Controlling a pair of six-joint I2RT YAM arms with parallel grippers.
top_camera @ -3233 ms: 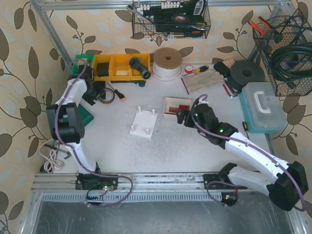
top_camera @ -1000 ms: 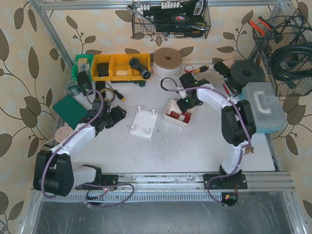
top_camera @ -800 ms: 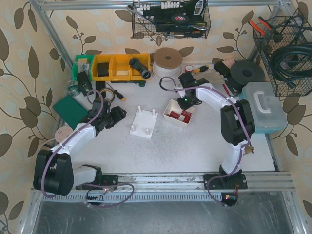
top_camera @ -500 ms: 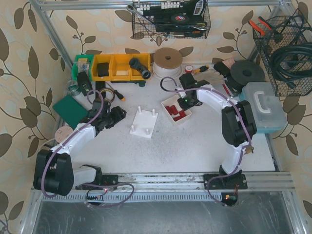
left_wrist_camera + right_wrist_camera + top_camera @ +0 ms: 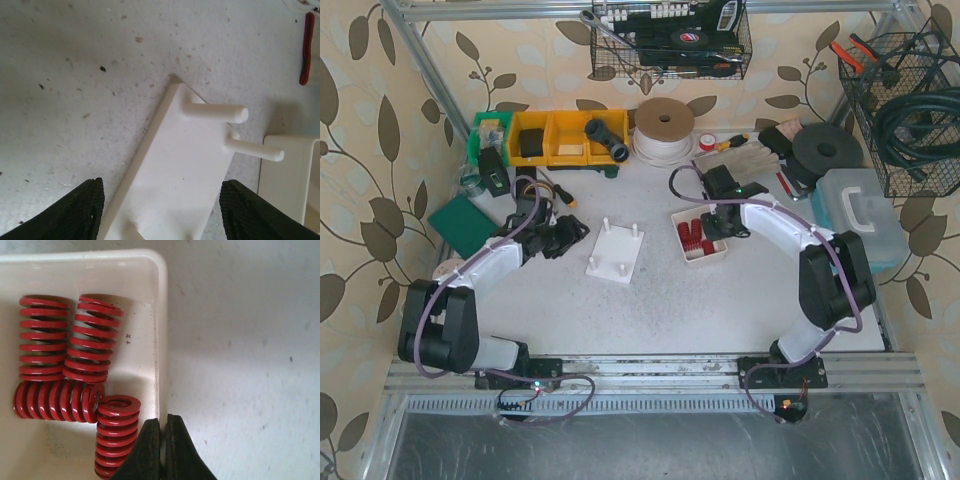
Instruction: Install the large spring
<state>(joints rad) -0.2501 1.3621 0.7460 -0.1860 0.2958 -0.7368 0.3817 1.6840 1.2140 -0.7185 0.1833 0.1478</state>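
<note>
The right gripper [image 5: 162, 426] is pinching the side wall of the white tray [image 5: 161, 315], where four red springs [image 5: 92, 340] are lying. The left gripper [image 5: 162, 207] is hovering, jaws spread, just left of the white pegged base [image 5: 175, 160] on the table [image 5: 65, 75].

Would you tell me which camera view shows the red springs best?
The right wrist view: the red springs fill it close up, coils distinct, inside the tray. The top external view shows the springs small; the left wrist view only a tray edge.
</note>
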